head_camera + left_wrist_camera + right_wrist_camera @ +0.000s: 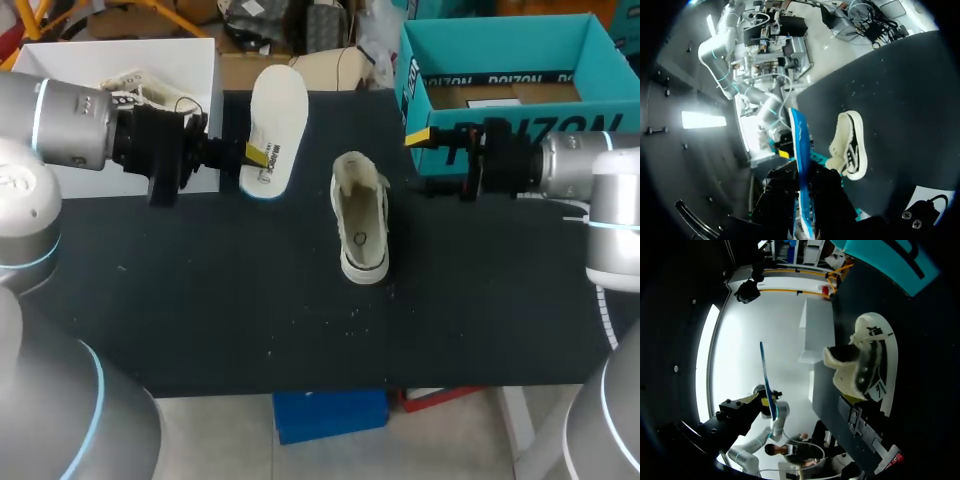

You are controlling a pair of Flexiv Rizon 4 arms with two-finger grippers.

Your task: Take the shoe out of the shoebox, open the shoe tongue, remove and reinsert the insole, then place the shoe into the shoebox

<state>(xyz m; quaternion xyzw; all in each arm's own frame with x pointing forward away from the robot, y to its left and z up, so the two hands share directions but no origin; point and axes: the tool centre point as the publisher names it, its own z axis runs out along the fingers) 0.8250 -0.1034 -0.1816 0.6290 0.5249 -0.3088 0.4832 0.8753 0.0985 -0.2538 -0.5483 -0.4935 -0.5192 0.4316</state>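
the left gripper (256, 155) is clamped on the insole (280, 115) near its heel, the rest sticking out past its fingers; the shoe (360, 215) lies just ahead. the insole is probably light and floppy, so grip the stiffer heel and guide the toe in. the right gripper (420, 136) is fully open.

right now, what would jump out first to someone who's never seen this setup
First, the white insole, held in the air by the left hand over the far side of the black table. Next, the white shoe sitting alone mid-table with its opening up, and the open teal shoebox at the far right corner.
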